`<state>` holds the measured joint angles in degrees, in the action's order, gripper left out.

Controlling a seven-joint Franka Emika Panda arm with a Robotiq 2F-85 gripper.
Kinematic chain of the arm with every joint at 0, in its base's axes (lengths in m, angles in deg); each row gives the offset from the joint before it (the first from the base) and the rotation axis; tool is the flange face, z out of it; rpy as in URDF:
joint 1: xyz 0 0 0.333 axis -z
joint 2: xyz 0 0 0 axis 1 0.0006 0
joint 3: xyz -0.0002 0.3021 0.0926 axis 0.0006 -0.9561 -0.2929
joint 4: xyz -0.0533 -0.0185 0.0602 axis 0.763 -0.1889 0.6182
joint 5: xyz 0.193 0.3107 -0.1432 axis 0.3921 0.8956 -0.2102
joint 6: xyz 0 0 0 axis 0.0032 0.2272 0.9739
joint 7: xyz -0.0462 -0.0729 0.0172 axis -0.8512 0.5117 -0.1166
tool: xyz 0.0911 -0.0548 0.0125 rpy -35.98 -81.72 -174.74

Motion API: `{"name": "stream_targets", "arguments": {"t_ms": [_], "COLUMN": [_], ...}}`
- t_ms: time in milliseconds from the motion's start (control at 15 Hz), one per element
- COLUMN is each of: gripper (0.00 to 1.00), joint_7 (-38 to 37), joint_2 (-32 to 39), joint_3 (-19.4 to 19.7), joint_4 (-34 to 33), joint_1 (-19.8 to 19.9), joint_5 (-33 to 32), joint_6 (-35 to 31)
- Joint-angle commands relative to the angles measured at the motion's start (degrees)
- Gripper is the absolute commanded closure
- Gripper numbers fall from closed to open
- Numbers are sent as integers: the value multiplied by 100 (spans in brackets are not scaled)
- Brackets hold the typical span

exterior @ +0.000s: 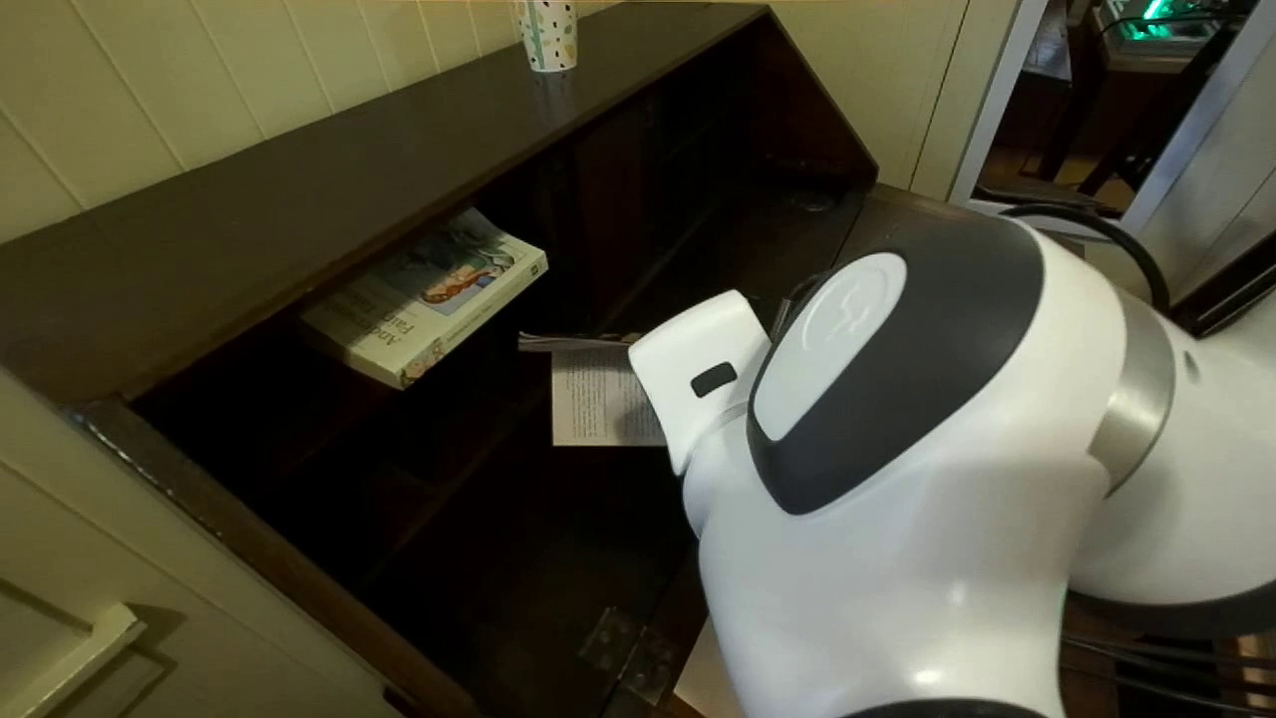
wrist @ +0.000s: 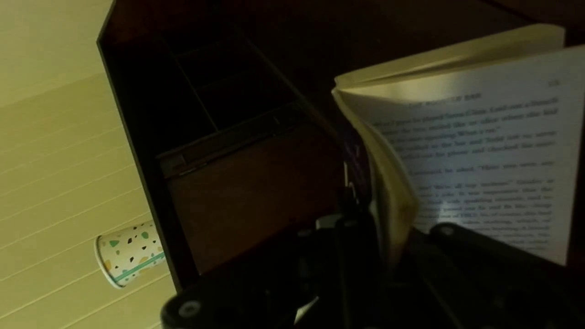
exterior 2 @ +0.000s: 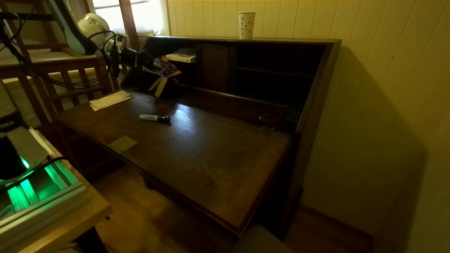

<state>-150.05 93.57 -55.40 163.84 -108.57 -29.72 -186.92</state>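
Note:
My gripper [wrist: 394, 226] is shut on an open paperback book, and the printed pages [wrist: 480, 164] fan out to the right in the wrist view. In an exterior view the held book [exterior 2: 168, 68] shows a dark, colourful cover and hangs tilted above the desk, in front of the shelves; the gripper [exterior 2: 149, 65] is at its left. In an exterior view its pages [exterior: 603, 399] show beside the white arm, which hides the gripper. A thick pale book [exterior: 439, 299] lies flat in an upper shelf compartment and sticks out; it also shows in an exterior view [exterior 2: 182, 56].
A speckled paper cup [exterior 2: 246, 25] stands on top of the dark desk hutch [exterior 2: 299, 40]. A marker [exterior 2: 154, 118] and folded paper [exterior 2: 110, 100] lie on the desk's lowered front [exterior 2: 211, 158]. A wooden divider [exterior 2: 214, 66] separates the shelf compartments.

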Motion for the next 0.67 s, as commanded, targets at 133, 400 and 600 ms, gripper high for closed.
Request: {"name": "stream_targets", "arguments": {"t_ms": [133, 400, 600], "gripper": [99, 99, 99], "joint_7": [-117, -113, -134], "joint_2": [-541, -761, -955], "joint_3": [-148, -255, -330], "joint_4": [428, 578, 686], "joint_1": [-52, -97, -125], "joint_5": [-384, -587, -686], "joint_6": [101, 156, 253]}}
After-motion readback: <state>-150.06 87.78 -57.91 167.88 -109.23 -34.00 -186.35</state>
